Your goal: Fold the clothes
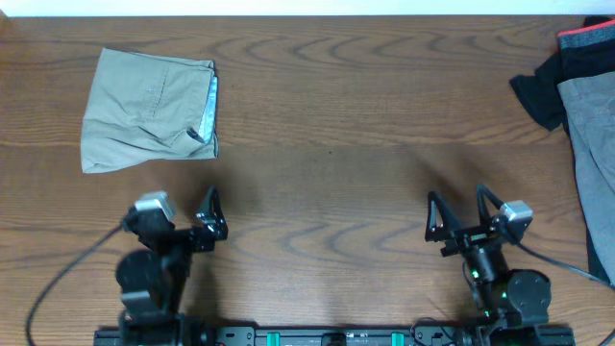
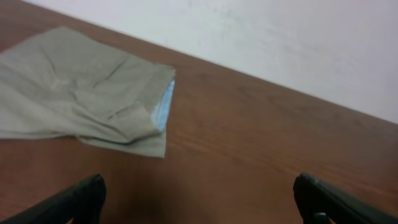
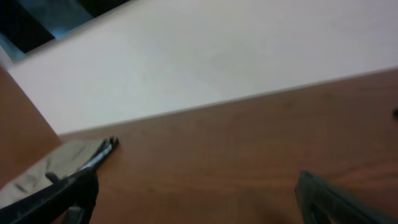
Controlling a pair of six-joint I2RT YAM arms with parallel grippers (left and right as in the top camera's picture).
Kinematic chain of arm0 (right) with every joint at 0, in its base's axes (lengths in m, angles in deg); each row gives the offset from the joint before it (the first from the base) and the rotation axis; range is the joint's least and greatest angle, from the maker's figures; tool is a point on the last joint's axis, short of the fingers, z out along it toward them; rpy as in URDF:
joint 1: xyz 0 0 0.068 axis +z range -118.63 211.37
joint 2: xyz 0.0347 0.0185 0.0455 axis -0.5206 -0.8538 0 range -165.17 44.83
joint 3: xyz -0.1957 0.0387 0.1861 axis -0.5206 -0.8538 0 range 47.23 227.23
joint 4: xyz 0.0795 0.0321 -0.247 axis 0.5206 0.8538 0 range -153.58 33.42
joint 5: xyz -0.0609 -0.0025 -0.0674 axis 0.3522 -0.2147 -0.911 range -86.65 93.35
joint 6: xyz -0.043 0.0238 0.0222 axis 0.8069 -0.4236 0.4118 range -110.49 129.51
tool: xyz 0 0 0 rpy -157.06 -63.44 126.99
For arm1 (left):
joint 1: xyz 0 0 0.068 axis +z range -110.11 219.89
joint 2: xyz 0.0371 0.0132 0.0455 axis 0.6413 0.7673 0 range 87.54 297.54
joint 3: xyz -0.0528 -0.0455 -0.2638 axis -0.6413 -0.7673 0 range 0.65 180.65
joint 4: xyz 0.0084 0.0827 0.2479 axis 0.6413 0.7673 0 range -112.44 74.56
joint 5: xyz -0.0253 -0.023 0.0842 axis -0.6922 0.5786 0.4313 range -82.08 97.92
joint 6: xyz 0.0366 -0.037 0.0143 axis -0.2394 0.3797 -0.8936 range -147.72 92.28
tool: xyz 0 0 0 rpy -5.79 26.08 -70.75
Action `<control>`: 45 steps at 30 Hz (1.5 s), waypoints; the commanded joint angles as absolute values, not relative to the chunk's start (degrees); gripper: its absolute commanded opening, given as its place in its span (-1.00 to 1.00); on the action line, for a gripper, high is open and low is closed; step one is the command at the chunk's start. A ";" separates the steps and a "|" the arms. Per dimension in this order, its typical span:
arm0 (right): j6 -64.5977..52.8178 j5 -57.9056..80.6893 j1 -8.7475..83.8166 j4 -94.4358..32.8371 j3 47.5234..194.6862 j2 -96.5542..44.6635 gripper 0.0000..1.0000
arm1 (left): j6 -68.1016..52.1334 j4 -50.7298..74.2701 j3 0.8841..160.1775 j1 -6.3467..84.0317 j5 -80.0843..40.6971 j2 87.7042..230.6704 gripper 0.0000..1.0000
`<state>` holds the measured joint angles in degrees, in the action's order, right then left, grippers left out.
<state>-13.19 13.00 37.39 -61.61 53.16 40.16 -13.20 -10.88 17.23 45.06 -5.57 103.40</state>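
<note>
Overhead: a folded khaki cloth garment (image 1: 149, 109) lies far-left on the wooden table (image 1: 327, 115), seemingly done; a grey-black-red clothes heap (image 1: 588, 115) at right remains. Both the left tool (image 1: 212, 215) and right tool (image 1: 459, 207) gape empty. Left wrist: garment ahead. Right wrist: its corner, far-left.

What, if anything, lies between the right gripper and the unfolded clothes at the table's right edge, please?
Nothing visible does: only bare table separates the right gripper from the unfolded clothes. The folded khaki garment lies far left.

Khaki shorts (image 1: 149, 109) lie folded far-left; dark and grey clothes (image 1: 581, 115) heaped far-right.
</note>
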 commanded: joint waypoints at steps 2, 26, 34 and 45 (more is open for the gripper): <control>-10.79 12.91 37.00 -58.52 63.28 31.55 0.98 | -15.91 -8.44 30.22 45.30 -6.65 117.71 0.96; 1.59 14.29 36.56 -23.44 123.63 -38.90 0.98 | -18.09 5.16 72.44 45.34 -19.89 162.17 0.96; -5.74 7.62 27.19 -21.94 128.98 -48.25 0.99 | -20.89 6.29 72.44 39.79 -16.20 164.68 0.96; -5.78 -0.73 16.23 -16.54 145.99 -69.10 0.99 | -22.77 7.41 72.44 26.90 -7.87 170.65 0.96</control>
<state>-5.39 5.83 17.59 -18.29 141.03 -65.10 -21.81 7.58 71.29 27.05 -10.62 170.83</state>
